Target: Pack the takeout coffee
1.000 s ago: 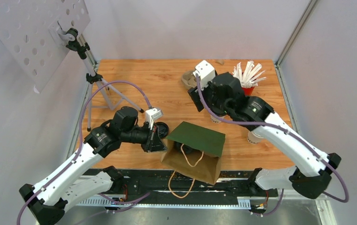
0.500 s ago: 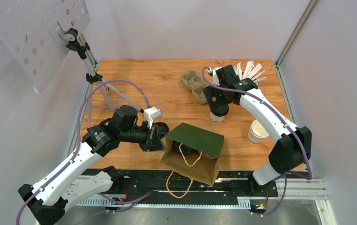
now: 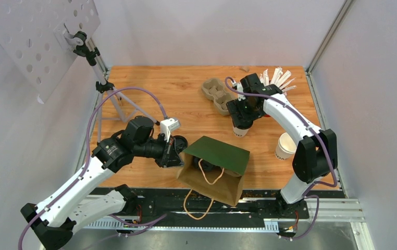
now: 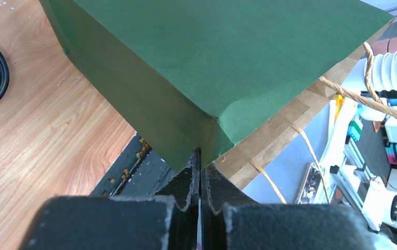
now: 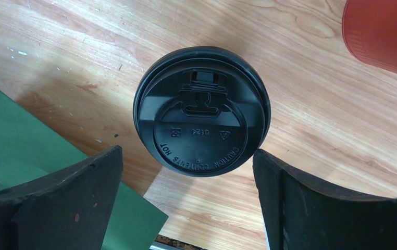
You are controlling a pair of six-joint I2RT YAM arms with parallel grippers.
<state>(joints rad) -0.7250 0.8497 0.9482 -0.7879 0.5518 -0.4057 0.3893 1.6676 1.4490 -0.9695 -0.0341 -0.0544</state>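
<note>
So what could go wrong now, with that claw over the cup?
The right gripper hangs open over the lidded cup; a squeeze at the lid could pop it off or tip the cup. The left gripper pinches just a corner of the paper bag, which might slip free or tear.

One lidded cup point(image 3: 241, 130) stood upright on the wooden table point(image 3: 160, 88), right of the middle and toward the far side. It was a small white paper cup; only the lower part of its side showed from above. Its round black plastic lid point(image 5: 201, 112) sat level and pressed on all round, with a sip tab and raised lettering on top. A second cup point(image 3: 285, 146), also white and upright, stood nearer and further right, well apart from the first, its pale mouth showing. What looked like a loose black lid point(image 3: 180, 143) lay flat left of the middle.
</note>
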